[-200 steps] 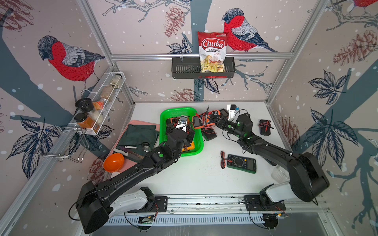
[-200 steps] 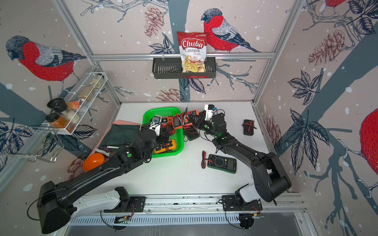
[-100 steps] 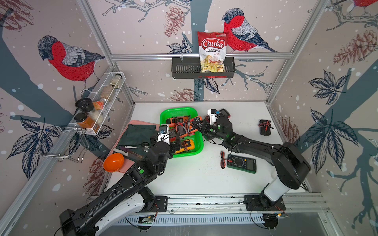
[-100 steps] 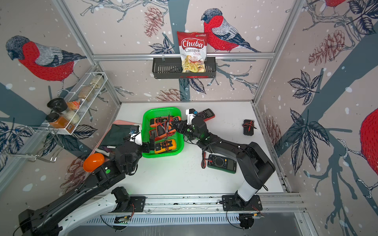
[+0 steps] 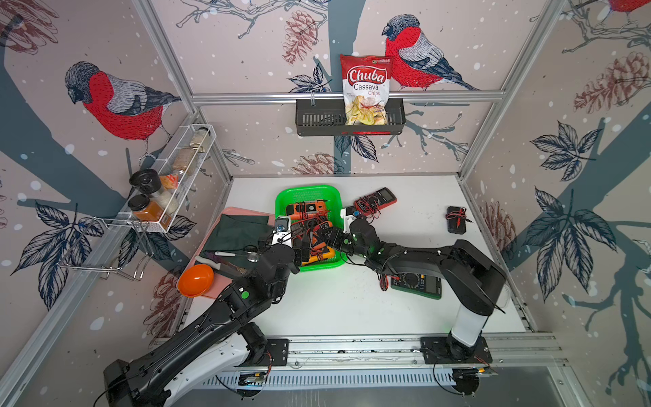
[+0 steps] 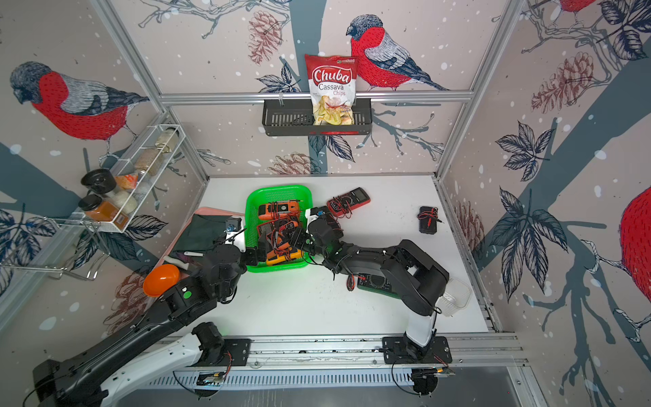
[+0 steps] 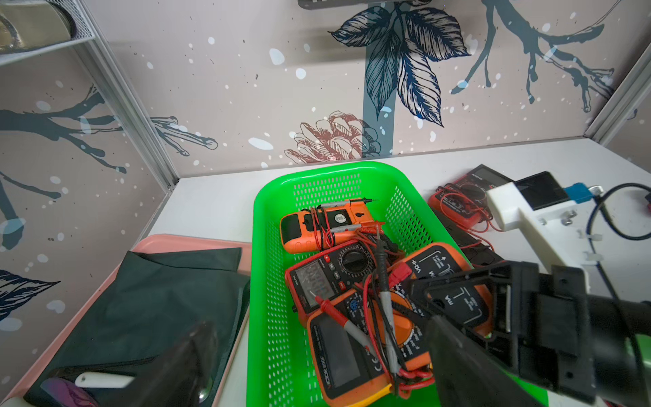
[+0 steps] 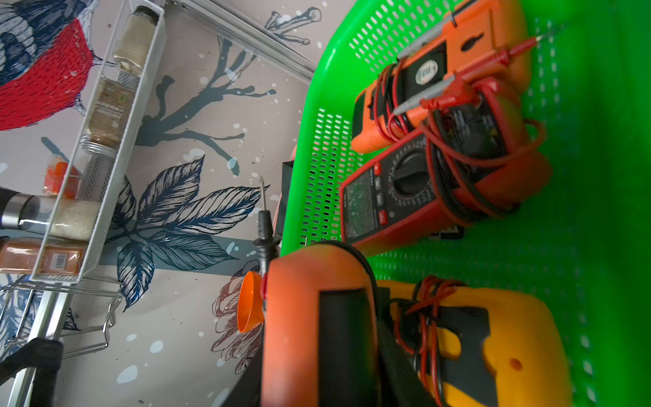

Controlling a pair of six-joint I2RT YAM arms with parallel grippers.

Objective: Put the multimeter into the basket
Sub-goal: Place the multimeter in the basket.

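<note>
White tabletop [image 5: 317, 310], bird-papered walls [image 5: 246, 53]: the orange multimeter [image 7: 440, 267] is clamped in the right gripper [image 5: 333, 238], lengthwise across the green basket [image 5: 306, 188]; the left gripper [image 5: 301, 248] is spread, empty.

Overhead stereo pair; wrists near basket [image 7: 334, 169]

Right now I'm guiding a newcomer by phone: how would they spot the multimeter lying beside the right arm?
On the white table, start at the bright green basket and follow the right arm back toward the front rail. Beside its forearm lies the dark green multimeter, leads bunched at one end. It alone has a green case; the red multimeter and black meter lie farther back.
</note>
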